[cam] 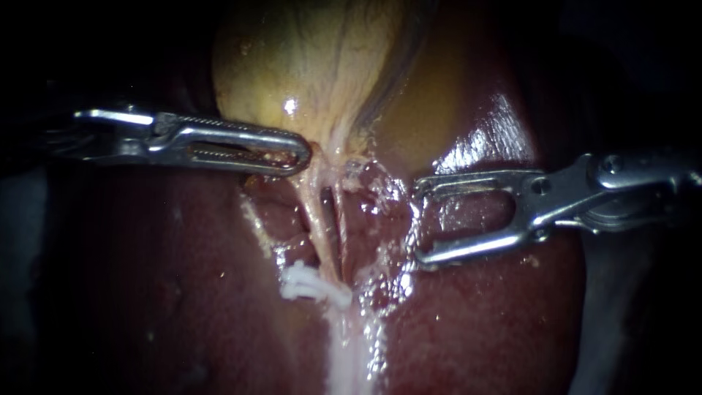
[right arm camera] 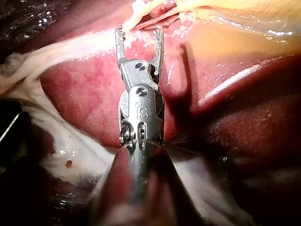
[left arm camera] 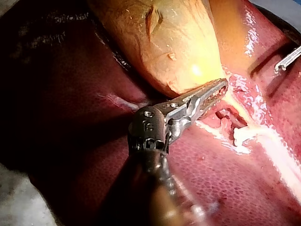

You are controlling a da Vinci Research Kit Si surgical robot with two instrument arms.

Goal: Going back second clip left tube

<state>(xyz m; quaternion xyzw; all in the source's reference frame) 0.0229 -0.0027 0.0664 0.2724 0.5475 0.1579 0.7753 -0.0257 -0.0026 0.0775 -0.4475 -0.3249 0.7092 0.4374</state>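
The yellow gallbladder (cam: 314, 66) lies on the dark red liver (cam: 168, 278). Two thin tubes run down from its neck: the left tube (cam: 316, 219) and the right tube (cam: 341, 230). A white clip (cam: 313, 285) sits low on the left tube. My left instrument (cam: 301, 152) has its jaws shut on tissue at the gallbladder's neck, as the left wrist view also shows (left arm camera: 220, 87). My right instrument (cam: 420, 221) stands to the right of the tubes with its jaws wide open, apart from both tubes and holding nothing. Its open jaws (right arm camera: 139, 30) point at the tubes.
Pale, wet, frayed tissue (cam: 380, 197) lies between the tubes and my right instrument. A white strand of tissue (cam: 349, 351) runs down from the clip. The liver fills the left, right and lower parts of the field.
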